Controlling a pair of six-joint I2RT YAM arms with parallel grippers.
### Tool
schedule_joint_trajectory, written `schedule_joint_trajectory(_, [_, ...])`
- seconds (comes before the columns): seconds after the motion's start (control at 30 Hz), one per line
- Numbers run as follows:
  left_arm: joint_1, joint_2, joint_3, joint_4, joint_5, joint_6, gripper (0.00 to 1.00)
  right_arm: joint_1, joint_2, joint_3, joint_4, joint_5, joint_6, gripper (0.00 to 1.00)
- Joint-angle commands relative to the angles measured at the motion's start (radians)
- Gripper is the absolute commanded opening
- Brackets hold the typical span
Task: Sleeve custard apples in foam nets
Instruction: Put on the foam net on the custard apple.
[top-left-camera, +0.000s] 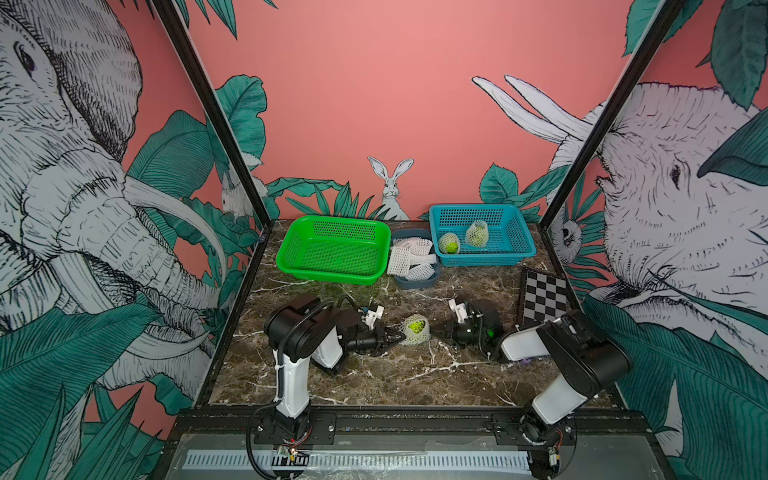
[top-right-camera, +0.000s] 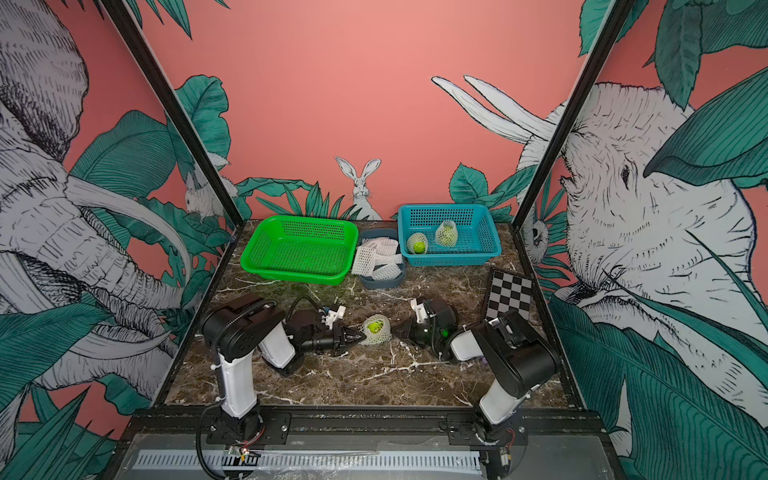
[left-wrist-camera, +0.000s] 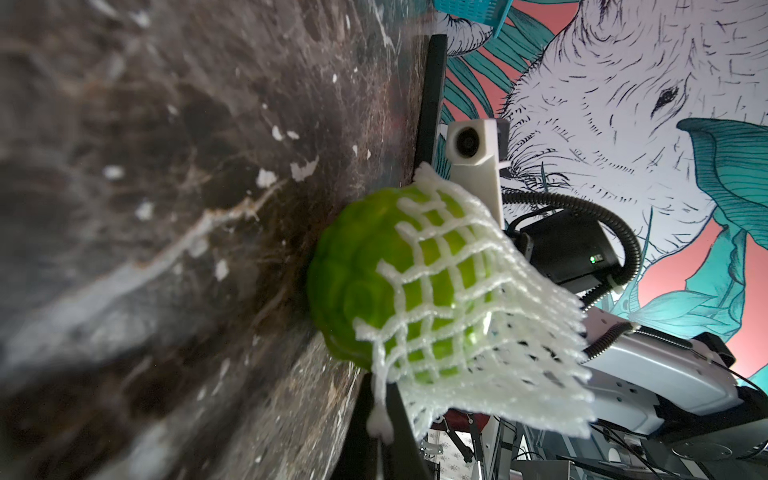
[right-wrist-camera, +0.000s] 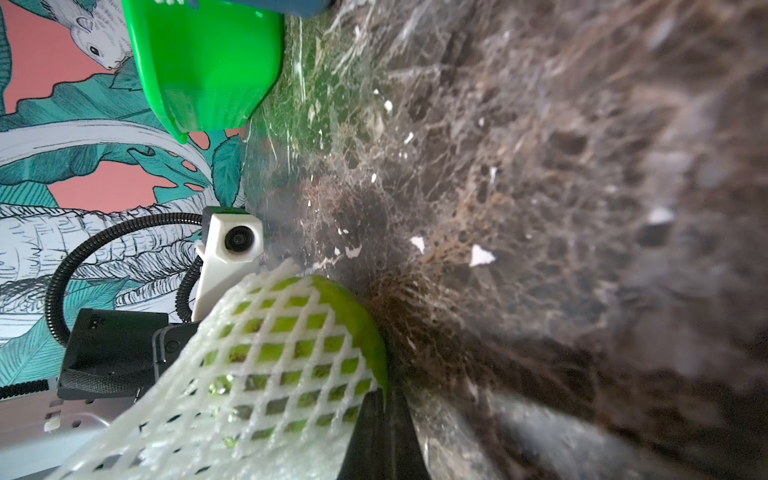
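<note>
Ok so, going left to right. At about 11 o'clock on the marble table (top-left-camera: 374, 382) sits the green basket (top-left-camera: 332, 259) with nothing in it, so I'm guessing that's where the bare fruit came from.

In front of it the left gripper (top-left-camera: 397, 337) lies low over the table, jaws pinched together. It pokes in from 9 o'clock of the one custard apple (top-left-camera: 416, 327) out in the middle. The foam net (top-left-camera: 417, 338) covers only part of that fruit: the underside is bare green, and the slack stands up above the fruit. In the left wrist view a strand of mesh hangs right at the left tip, so I reckon it's nipping the net's rim.

Behind the fruit at 12 o'clock, the grey-blue tub (top-left-camera: 415, 284) holds the spare nets (top-left-camera: 409, 257), handy for both arms.

The right gripper (top-left-camera: 435, 330) comes in from 3 o'clock, also clamped narrow, tip low beside the fruit. Can't tell if it's actually got mesh caught. My read: one arm on each side lets the sleeve get tugged down without the fruit rolling off.

At 1 o'clock the blue basket (top-left-camera: 486, 261) has two sleeved apples (top-left-camera: 449, 243) (top-left-camera: 477, 233). So that's the done pile, and this one looks like the last. The checkerboard (top-left-camera: 544, 297) at 3 o'clock is just a bystander.
</note>
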Motion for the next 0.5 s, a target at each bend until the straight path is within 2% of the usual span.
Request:
schedule_joint_trajectory(0.0, [-0.006, 0.018, 0.014, 0.02, 0.007, 0.009, 0.0, 0.006, 0.019, 0.025, -0.01, 0.023, -0.02, 0.0])
schedule_joint_trajectory(0.47, [-0.006, 0.082, 0.042, 0.019, 0.006, -0.01, 0.0, 0.015, 0.047, 0.062, -0.063, 0.069, -0.026, 0.0])
